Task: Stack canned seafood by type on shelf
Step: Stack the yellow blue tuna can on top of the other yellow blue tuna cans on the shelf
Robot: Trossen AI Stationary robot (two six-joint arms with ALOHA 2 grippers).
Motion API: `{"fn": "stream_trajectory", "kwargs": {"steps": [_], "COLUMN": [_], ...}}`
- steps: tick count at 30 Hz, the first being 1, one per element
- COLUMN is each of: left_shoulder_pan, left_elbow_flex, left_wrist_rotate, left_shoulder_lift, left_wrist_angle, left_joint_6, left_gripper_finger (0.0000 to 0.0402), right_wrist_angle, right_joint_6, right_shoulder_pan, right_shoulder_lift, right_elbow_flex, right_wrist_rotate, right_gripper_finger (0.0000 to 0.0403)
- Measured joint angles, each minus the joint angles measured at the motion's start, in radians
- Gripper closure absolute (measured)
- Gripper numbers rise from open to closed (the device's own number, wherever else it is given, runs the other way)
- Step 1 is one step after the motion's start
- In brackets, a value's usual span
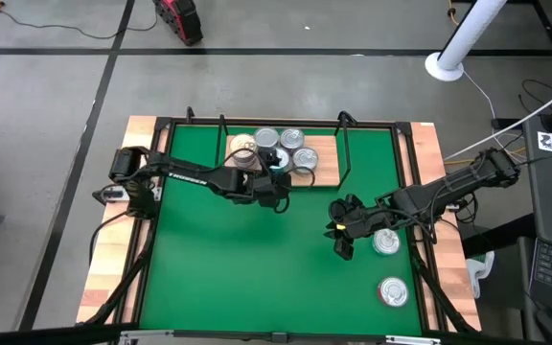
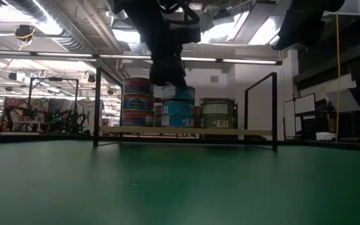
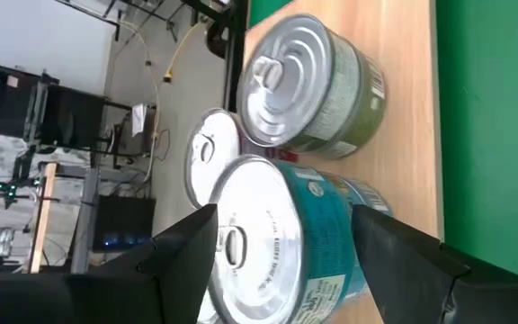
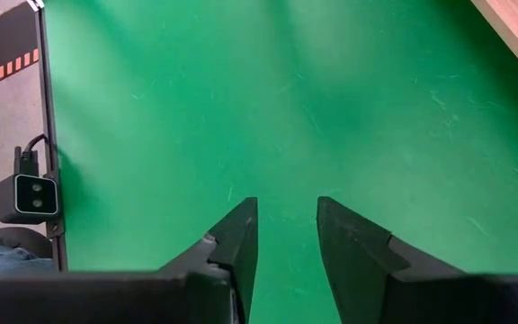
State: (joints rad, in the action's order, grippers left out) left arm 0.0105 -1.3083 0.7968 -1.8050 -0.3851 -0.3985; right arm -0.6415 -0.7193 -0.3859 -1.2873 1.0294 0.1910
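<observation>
The teal tuna tin (image 3: 286,243) sits between my left claw's (image 1: 274,184) spread fingers (image 3: 187,247), on top of another teal tin on the shelf (image 1: 326,163), with a green-sided tin (image 3: 317,85) just beside it and a taller stack (image 2: 137,101) on the far side. I cannot tell whether the fingers touch the tin's sides; they look parted, so I judge this a release. To do it well I'd check the tin sits square on the one below, open evenly, then lift straight up clear of the wire uprights (image 2: 97,106). My right claw (image 1: 341,230) hangs open and empty over the green mat (image 4: 241,108), near two loose tins (image 1: 387,241) on the worktop.
</observation>
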Motion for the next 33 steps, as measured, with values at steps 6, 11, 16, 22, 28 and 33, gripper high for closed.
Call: {"fn": "stream_trajectory", "kwargs": {"steps": [6, 11, 16, 22, 28, 33], "left_shoulder_pan": [-0.013, -0.033, 0.001, 0.077, 0.152, 0.191], "left_elbow_flex": [-0.001, -0.001, -0.001, -0.001, -0.001, -0.001], "left_wrist_rotate": [-0.002, -0.003, -0.002, -0.003, -0.030, -0.067], "left_shoulder_lift": [0.018, 0.018, 0.018, 0.018, 0.018, 0.018], "left_wrist_angle": [0.000, 0.001, 0.005, 0.008, 0.008, 0.008], "left_joint_6": [0.001, 0.013, 0.021, 0.034, 0.125, 0.239], "left_gripper_finger": [0.0149, 0.0149, 0.0149, 0.0149, 0.0149, 0.0149], "right_wrist_angle": [-0.006, -0.011, -0.024, -0.064, -0.081, -0.085], "right_joint_6": [0.000, 0.000, -0.006, -0.118, -0.195, -0.199], "right_shoulder_pan": [0.000, -0.001, -0.041, -0.158, -0.298, -0.403], "right_shoulder_lift": [0.000, 0.000, 0.000, 0.000, -0.001, -0.003], "right_elbow_flex": [0.000, 0.000, 0.000, 0.000, -0.037, -0.085], "right_wrist_rotate": [-0.002, -0.035, -0.070, -0.069, -0.069, -0.071], "right_gripper_finger": [0.0285, 0.0285, 0.0285, 0.0285, 0.0285, 0.0285]}}
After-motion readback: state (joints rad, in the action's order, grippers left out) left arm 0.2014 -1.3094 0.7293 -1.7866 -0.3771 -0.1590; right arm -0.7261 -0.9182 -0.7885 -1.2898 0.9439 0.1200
